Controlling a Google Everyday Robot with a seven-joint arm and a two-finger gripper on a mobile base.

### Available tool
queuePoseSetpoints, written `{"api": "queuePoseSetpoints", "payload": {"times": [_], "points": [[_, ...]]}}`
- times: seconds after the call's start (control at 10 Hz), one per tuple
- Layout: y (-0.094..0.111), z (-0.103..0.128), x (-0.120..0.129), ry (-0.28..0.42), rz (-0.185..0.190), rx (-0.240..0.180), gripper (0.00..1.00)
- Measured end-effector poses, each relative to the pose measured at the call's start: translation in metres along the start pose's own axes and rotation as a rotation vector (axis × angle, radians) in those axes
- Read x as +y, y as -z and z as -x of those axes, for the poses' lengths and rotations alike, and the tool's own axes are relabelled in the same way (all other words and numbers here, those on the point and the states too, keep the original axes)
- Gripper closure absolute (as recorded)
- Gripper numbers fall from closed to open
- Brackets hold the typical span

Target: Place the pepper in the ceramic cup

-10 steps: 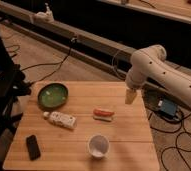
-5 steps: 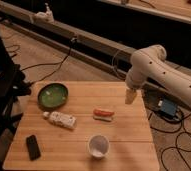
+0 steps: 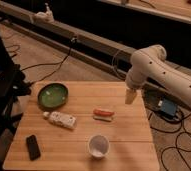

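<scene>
A wooden table [image 3: 131, 142] is seen from above, on a floor strewn with cables. My white arm [image 3: 156, 70] reaches in from the right and bends downward, so that my gripper [image 3: 131, 96] hangs above the table's far right edge. Its 2 fingers stand apart and hold nothing. The pepper [image 3: 103, 114], slim and red-orange, lies flat near the table's middle, to the left of my gripper and apart from it. The ceramic cup [image 3: 98, 146], white and upright, stands near the front edge, close to the pepper but not touching it. A green bowl [image 3: 53, 95] sits at the far left. A pale bottle lies just in front of the bowl. A flat black object [image 3: 33, 147] lies near the front left corner.
</scene>
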Motion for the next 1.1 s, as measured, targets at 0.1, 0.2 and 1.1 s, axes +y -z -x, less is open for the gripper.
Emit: {"api": "queuePoseSetpoints", "payload": {"times": [0.1,0.2,1.1], "points": [[0.0,0.0,0.0,0.0,0.0,0.0,0.24],[0.0,0.0,0.0,0.0,0.0,0.0,0.24],[-0.0025,0.0021,0.0011,-0.004,0.01,-0.016,0.24]]}}
